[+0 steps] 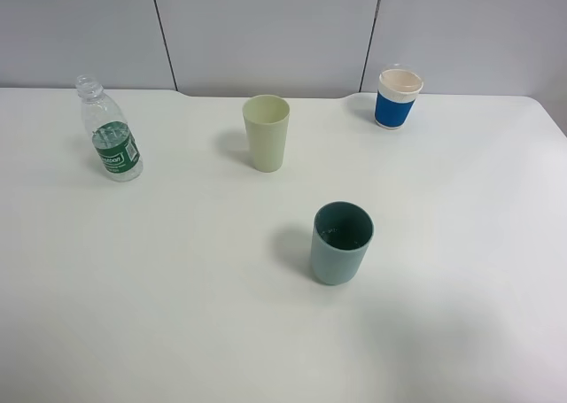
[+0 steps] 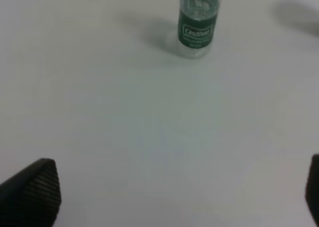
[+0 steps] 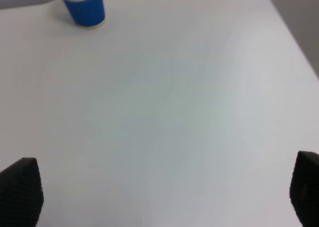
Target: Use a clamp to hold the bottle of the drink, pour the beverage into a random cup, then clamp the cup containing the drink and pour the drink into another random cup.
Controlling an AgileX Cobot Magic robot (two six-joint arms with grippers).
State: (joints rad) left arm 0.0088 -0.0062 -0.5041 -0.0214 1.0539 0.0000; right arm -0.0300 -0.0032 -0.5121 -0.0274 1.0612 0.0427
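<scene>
The clear bottle (image 1: 110,133) with a green label stands uncapped at the far left of the white table (image 1: 177,288), holding a little clear beverage. The tall pale yellow-green cup (image 1: 267,132) stands upright at the back centre. Nearer the front, right of centre, is the teal cup (image 1: 341,242), upright and empty-looking. Neither arm appears in the high view. In the left wrist view the bottle (image 2: 198,21) stands well ahead of my left gripper (image 2: 179,192), whose fingers are spread wide with nothing between them. My right gripper (image 3: 164,197) is open too, over bare table.
A white cup with a blue band (image 1: 398,97) stands at the back right, seen also in the right wrist view as the banded cup (image 3: 84,6). The table's right edge (image 3: 294,42) runs close by. A grey panelled wall (image 1: 266,31) is behind.
</scene>
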